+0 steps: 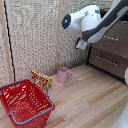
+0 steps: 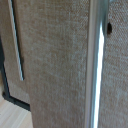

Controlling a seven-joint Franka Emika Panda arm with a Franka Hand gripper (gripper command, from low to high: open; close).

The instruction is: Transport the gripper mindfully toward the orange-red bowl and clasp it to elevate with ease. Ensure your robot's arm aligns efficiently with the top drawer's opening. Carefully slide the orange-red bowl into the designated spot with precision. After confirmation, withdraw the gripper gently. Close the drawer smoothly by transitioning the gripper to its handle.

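Arm, one: my robot's arm (image 1: 92, 22), glossy white with rounded grey-shaded joints and a blue ring on one joint, reaching in from the exterior view's upper right. Gripper, one: my gripper (image 1: 81, 44), a white blocky head held close to the edge of the brown cabinet (image 1: 112, 52). Its fingers show in neither view, so I cannot tell how far they are parted or whether they have hold of anything. Orange-red bowl: it shows in neither view and I cannot tell where it is. Drawer front, one seen close: the top drawer (image 2: 55, 60), a flat grey-brown face with a fine woven-looking grain that fills most of the wrist view. Handle, one: the handle (image 2: 95, 75), a long smooth silver bar running the length of that face, very near my camera, with a small dark hole (image 2: 109, 28) just beside it. Second bar, one: a thinner silver bar (image 2: 18, 45) on a neighbouring panel, well apart from the first. Cabinet bar seen from outside, one: a thin pale line (image 1: 107, 61) across a brown front. Basket, one: a big red plastic basket (image 1: 20, 97) with a grey-blue rim, at the exterior view's lower left. Mug, one: a pink mug (image 1: 63, 75), upright and round, handle toward the exterior view's right. Box, one: a patterned box (image 1: 41, 78), standing between basket and mug. Floor, one: pale wooden planks (image 1: 85, 100). Backdrop: beige woven panels (image 1: 35, 35).
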